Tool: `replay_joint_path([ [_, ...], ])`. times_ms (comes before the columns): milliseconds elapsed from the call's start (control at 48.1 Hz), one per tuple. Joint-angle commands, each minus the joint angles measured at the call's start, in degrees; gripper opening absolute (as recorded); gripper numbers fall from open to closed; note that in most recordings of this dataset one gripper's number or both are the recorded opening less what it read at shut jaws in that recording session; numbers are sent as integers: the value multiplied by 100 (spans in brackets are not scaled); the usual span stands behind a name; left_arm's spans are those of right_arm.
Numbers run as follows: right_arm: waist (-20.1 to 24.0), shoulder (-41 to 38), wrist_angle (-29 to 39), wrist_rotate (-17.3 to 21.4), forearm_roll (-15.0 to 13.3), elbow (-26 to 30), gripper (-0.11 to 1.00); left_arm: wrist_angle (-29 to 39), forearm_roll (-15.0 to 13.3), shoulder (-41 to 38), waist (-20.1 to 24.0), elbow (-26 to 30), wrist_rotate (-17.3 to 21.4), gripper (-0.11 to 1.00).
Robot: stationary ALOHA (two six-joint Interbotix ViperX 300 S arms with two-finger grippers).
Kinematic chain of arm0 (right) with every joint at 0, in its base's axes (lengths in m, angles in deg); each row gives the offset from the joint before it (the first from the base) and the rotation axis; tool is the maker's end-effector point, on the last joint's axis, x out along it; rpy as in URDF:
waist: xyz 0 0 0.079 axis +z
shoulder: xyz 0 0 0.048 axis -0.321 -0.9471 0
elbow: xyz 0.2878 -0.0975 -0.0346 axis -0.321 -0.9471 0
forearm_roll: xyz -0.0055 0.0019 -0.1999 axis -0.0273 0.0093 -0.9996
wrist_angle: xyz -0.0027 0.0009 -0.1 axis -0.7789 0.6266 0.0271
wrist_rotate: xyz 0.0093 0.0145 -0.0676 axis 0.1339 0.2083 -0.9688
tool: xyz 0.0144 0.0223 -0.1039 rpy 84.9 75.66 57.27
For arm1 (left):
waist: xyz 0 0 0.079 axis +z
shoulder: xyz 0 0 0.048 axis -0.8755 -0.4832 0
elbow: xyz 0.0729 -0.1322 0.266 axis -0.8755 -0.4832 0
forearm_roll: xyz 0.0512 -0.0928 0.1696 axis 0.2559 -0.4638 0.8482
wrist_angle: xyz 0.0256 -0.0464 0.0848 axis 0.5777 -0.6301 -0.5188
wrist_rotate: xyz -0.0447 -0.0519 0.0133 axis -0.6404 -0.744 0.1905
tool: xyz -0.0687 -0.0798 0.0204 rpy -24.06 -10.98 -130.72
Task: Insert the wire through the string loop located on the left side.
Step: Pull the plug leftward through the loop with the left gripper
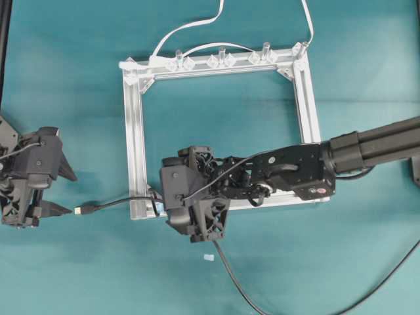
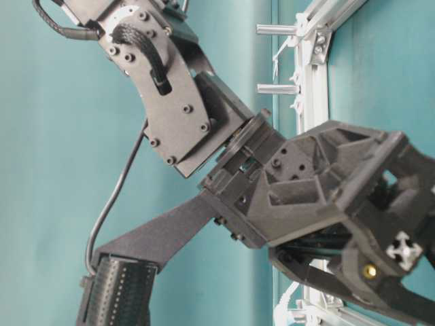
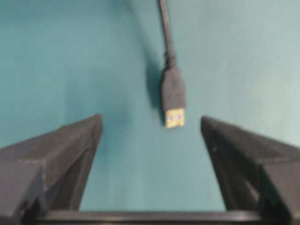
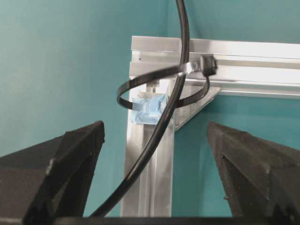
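Note:
The wire (image 1: 115,203) lies on the teal table, and its gold-tipped plug (image 1: 82,210) points at my left gripper (image 1: 65,192). That gripper (image 3: 151,119) is open, and the plug (image 3: 173,96) rests just ahead of its fingertips, touching neither. The string loop (image 4: 140,82), a thin dark band with a pale blue bit, sits at the silver frame's near left corner (image 4: 150,159). The wire (image 4: 173,98) passes through it and runs back between the fingers of my right gripper (image 4: 154,125). The right gripper (image 1: 172,210) is open above that corner, apart from the wire.
The square silver frame (image 1: 134,131) lies mid-table, with clear clips (image 1: 222,60) along its far rail and white cables (image 1: 190,27) behind. A small white scrap (image 1: 209,257) lies in front. The right arm (image 2: 306,183) reaches across the frame.

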Motion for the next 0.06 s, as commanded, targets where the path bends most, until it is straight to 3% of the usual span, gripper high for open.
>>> replay_joint_path([
  [0,18,114,-44,-9,-18,62,89,-9,18,0,-26,88,44,82],
  [42,18,114,-44,9,-18,62,89,-9,18,0,-26,97,44,83],
])
